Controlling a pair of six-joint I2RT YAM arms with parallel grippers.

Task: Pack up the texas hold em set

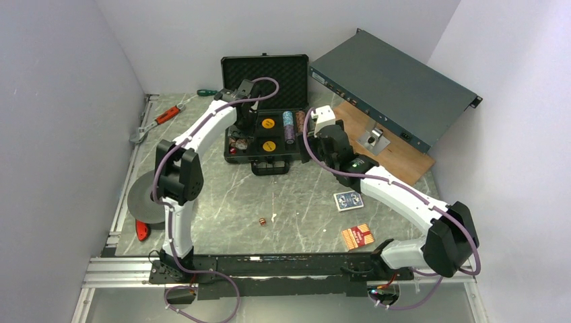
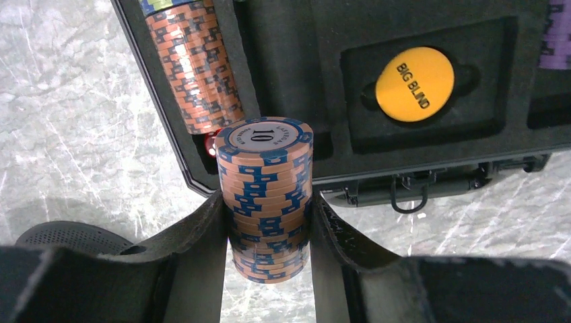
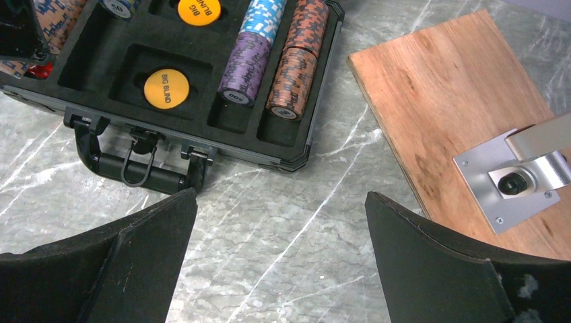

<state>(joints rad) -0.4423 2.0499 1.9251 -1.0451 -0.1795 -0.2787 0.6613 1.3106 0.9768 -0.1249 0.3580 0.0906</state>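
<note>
Orange-and-blue striped poker chip stack point(image 2: 264, 168) marked 10 being pinched by the left gripper point(image 2: 267, 200) over the near-left corner of the open black rectangular foam-lined hard case point(image 2: 296, 87), right gripper point(image 3: 280, 195) hovering spread wide before that case's near-right corner, blue card deck point(image 1: 348, 200) lying farther in front.

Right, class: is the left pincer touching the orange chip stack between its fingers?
Touching. Left wrist view: both left pincer fingers press the orange chip stack, no gap.

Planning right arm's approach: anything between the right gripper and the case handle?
No. Right wrist view shows only bare marble tabletop between the open right gripper and the case handle.
</note>
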